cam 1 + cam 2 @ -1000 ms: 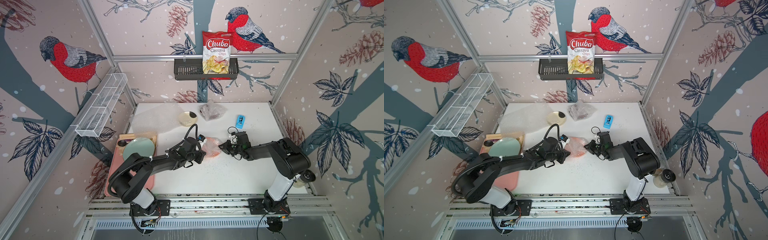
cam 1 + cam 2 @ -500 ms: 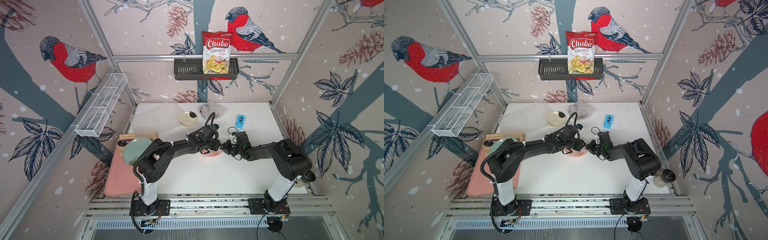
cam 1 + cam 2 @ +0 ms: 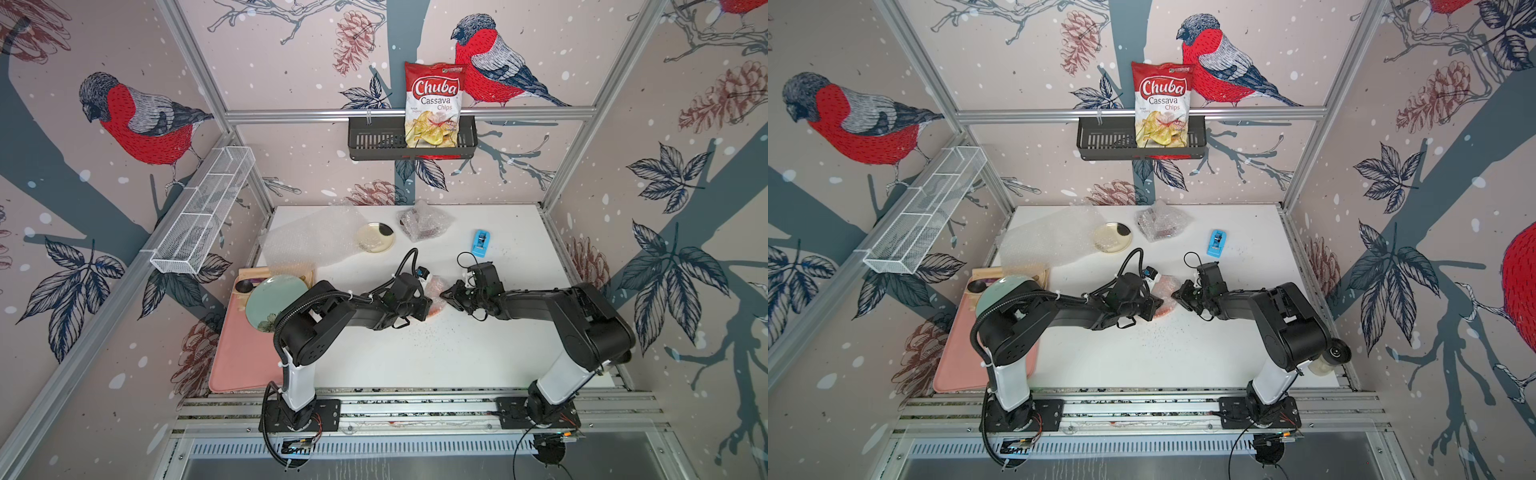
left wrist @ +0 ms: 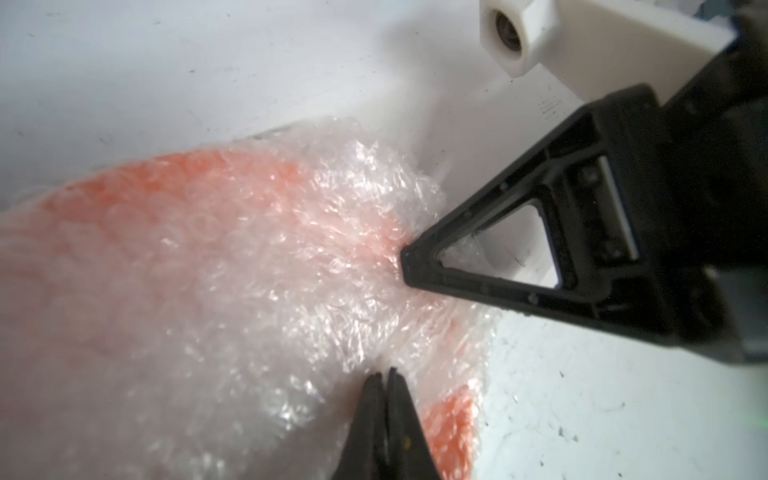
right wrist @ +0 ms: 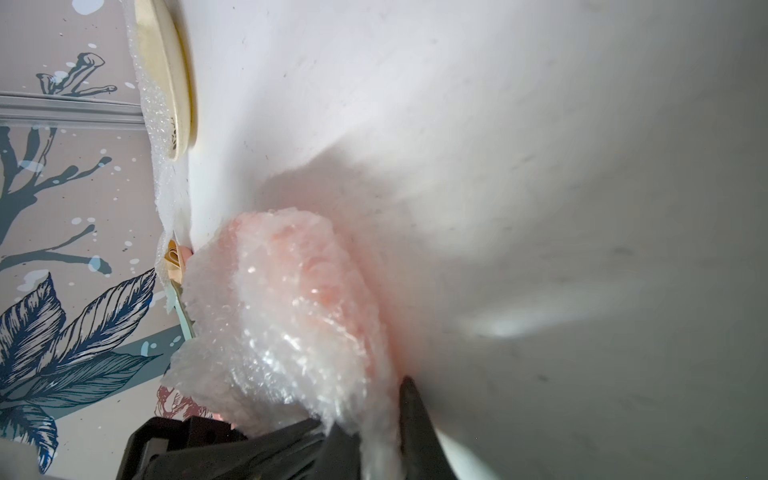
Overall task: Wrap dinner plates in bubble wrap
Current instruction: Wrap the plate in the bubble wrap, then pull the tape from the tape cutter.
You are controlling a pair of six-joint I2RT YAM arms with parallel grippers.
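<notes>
Centre of table: orange plate swaddled in bubble wrap, between both arms. Look, left gripper closed, pinching wrap fold; right gripper part open, film bunched between jaws. Plate likely rigid, breakable; wrap light, springy, slippery, so pinch gathered folds, not rim.

The left arm and right arm are wearing matte black shells above white lower segments, sitting on black base plates at the table's near edge. A ribbed black cable is looping along the left arm. The right end effector is showing fingers shaped as hollow black triangles, possibly dotted with small screws.
</notes>
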